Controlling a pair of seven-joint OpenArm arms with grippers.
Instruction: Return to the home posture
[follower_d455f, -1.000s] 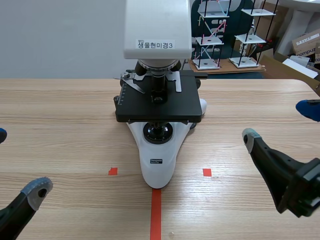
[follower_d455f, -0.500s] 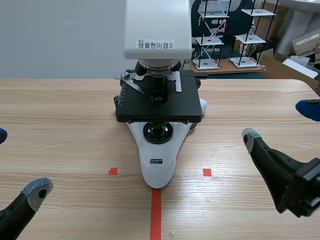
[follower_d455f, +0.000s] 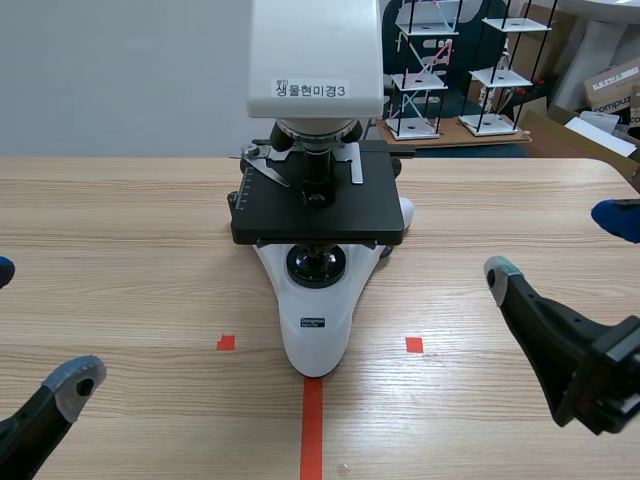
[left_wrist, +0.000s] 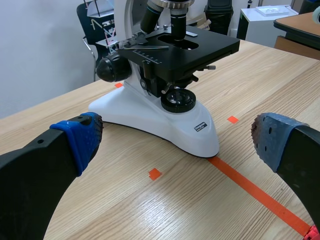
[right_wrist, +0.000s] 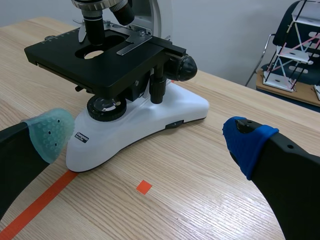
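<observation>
- Left gripper (follower_d455f: 35, 325): black, two thick fingers spread wide apart with nothing between them, dotted pads (follower_d455f: 70, 378) at the tips, low at 8 o'clock in the scene view.
- Right gripper (follower_d455f: 558, 245): black, fingers equally wide and empty, at 4 o'clock.

wooden table (follower_d455f: 120, 220), pale wall (follower_d455f: 120, 70), wire racks (follower_d455f: 418, 128)

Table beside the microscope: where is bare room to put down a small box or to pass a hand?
Bare wood lies between the microscope and the left end effector, and likewise between it and the right end effector. The table is also bare on both sides of the stage. It is crowded only in the middle, under the stage.
</observation>
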